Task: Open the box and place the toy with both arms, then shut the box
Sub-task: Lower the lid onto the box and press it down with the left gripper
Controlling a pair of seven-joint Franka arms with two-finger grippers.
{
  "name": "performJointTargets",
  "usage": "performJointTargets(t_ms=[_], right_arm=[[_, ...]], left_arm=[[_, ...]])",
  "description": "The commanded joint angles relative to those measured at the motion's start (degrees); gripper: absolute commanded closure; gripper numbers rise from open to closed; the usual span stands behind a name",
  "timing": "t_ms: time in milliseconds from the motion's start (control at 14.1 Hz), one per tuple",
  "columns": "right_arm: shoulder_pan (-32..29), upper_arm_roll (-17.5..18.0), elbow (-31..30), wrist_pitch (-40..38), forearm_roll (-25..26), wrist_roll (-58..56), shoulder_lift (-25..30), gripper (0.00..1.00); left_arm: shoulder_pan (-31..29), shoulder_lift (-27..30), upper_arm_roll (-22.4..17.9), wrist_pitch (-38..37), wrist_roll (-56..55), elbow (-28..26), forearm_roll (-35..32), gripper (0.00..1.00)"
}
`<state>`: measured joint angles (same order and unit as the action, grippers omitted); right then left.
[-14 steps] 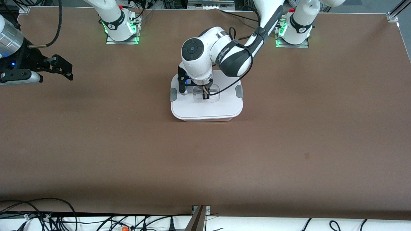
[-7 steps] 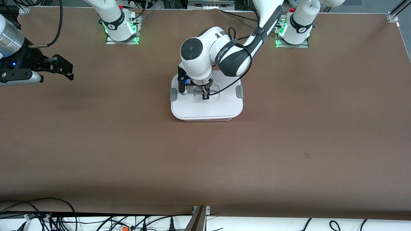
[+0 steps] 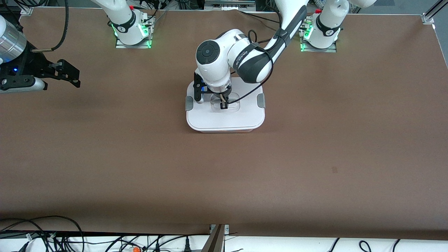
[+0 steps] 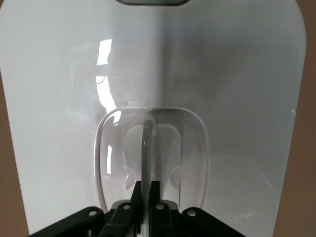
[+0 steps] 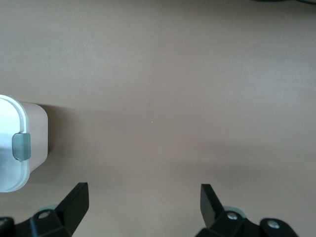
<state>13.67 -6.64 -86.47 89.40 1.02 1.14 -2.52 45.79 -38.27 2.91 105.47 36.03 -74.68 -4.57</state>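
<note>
Since a second ago: left arm's elbow slightly shifted, box unmoved | box (image 3: 225,113): mid-table, white lid (image 4: 222,74) on, grey side clips (image 5: 20,146) on its ends | left gripper (image 3: 223,104): clenched on lid's centre handle (image 4: 146,148) | right gripper (image 5: 143,202): spread wide, empty, waiting over bare table (image 3: 315,157) at right arm's end | toy: unseen
</note>
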Motion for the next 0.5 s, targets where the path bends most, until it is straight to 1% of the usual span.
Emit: performJointTargets(t_ms=[0,142,213,426], right_arm=[[0.0,0.1,1.0,-0.4,0.3,-0.7,-0.4,0.00],[0.0,0.1,1.0,-0.3,0.4,-0.5,-0.4,0.00],[0.0,0.1,1.0,-0.3,0.4,-0.1,-0.4,0.00],[0.0,0.1,1.0,-0.5,0.3,0.3,-0.4,0.00]], left_arm=[[0.5,-0.8,-0.4,2.0,-0.4,-1.5,-2.6,1.00],[0.5,-0.8,-0.4,3.3,-0.2,-2.4,-4.4,1.00],[0.5,-0.8,-0.4,4.1,-0.2,-3.3,-4.6,1.00],[0.5,-0.8,-0.4,4.3,0.0,-3.5,-4.6,1.00]])
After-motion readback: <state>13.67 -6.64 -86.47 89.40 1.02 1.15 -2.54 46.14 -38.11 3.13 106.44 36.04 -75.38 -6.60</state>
